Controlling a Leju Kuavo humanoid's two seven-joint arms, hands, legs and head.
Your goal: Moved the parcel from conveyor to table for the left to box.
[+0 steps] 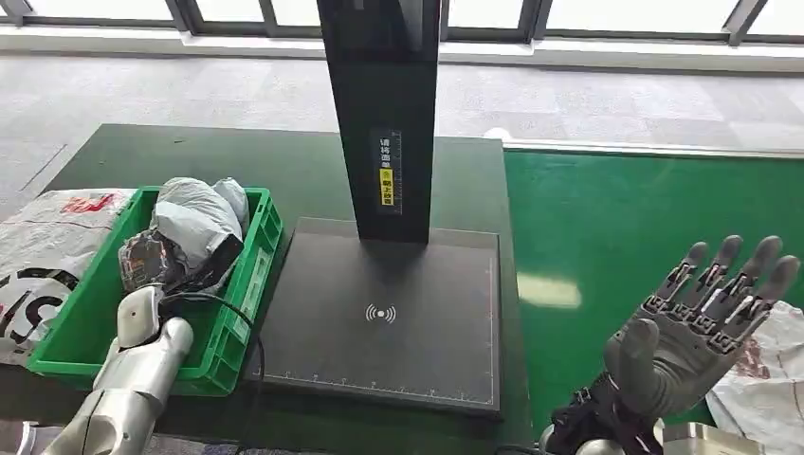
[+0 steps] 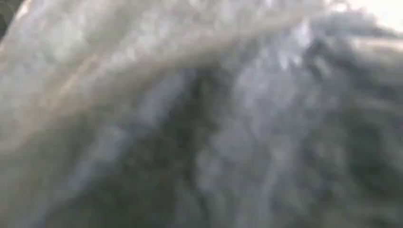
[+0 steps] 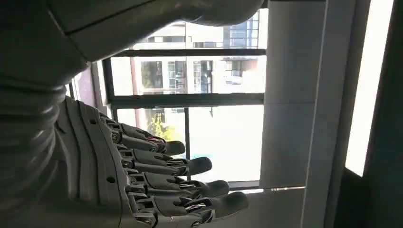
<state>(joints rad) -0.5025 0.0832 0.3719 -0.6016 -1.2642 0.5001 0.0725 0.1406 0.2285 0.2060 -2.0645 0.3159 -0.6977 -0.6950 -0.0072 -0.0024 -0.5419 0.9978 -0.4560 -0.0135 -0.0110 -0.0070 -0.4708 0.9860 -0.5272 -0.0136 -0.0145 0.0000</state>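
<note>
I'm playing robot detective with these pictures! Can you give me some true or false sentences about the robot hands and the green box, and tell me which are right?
1. The green box has grey parcels in it. True.
2. The right robot hand is holding a parcel. False: it is empty, fingers spread.
3. The left robot hand is at the green box. True.
4. The conveyor belt is red. False: it is green.
5. A parcel lies on the dark scanner plate. False: the plate is bare.

Parcel-sorting lab w/ green conveyor (image 1: pixel 645 227), scan stand (image 1: pixel 379 313), parcel crate (image 1: pixel 237 284).
</note>
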